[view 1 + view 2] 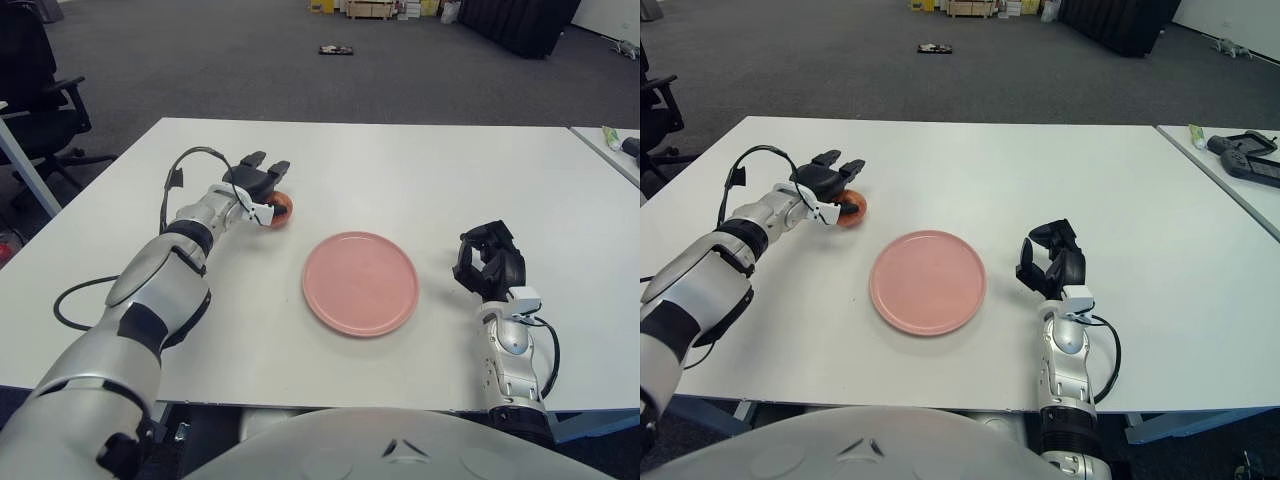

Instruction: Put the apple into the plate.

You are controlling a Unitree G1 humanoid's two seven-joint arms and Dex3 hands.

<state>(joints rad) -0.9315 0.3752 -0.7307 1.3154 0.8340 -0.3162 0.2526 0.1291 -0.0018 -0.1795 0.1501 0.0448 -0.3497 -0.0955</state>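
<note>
Red and round, the apple (279,207) sat on the white counter (400,170) toward its left edge, with the left hand (254,186) over it, thumb (271,170) draped on top but fingers not plainly clenched around it. Closing firmly round its smooth curve before lifting seemed wise, then carrying it to the flat, matte pink plate (360,282) mid-counter. By the plate's right side, the right hand (487,262) showed curled, grasping nothing.

Grey carpet floor (250,60); white table (420,170); black office chair (35,95) at left.
</note>
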